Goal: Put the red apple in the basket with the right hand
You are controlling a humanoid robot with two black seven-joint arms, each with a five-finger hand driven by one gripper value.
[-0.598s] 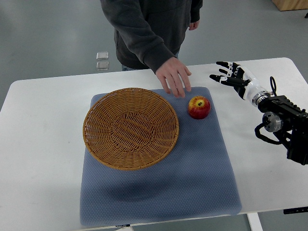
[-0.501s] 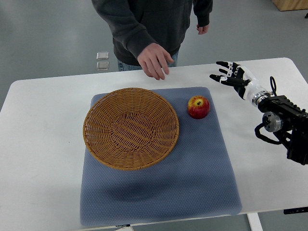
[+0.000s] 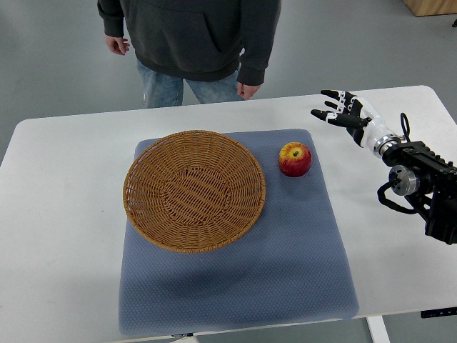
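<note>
Beside the wicker basket (image 3: 194, 190), on its right, the red apple (image 3: 295, 158) sits on a blue mat (image 3: 285, 257); right hand (image 3: 343, 111) hovers off to the apple's right, fingers spread, empty. A glancing reach could roll the round fruit away

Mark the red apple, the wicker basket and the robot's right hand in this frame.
red apple (image 3: 295, 159), top view, on its red skin just below the stem dimple.
wicker basket (image 3: 146, 163), top view, on its woven left wall.
right hand (image 3: 343, 108), top view, on the middle of the hand, by the finger bases.
</note>
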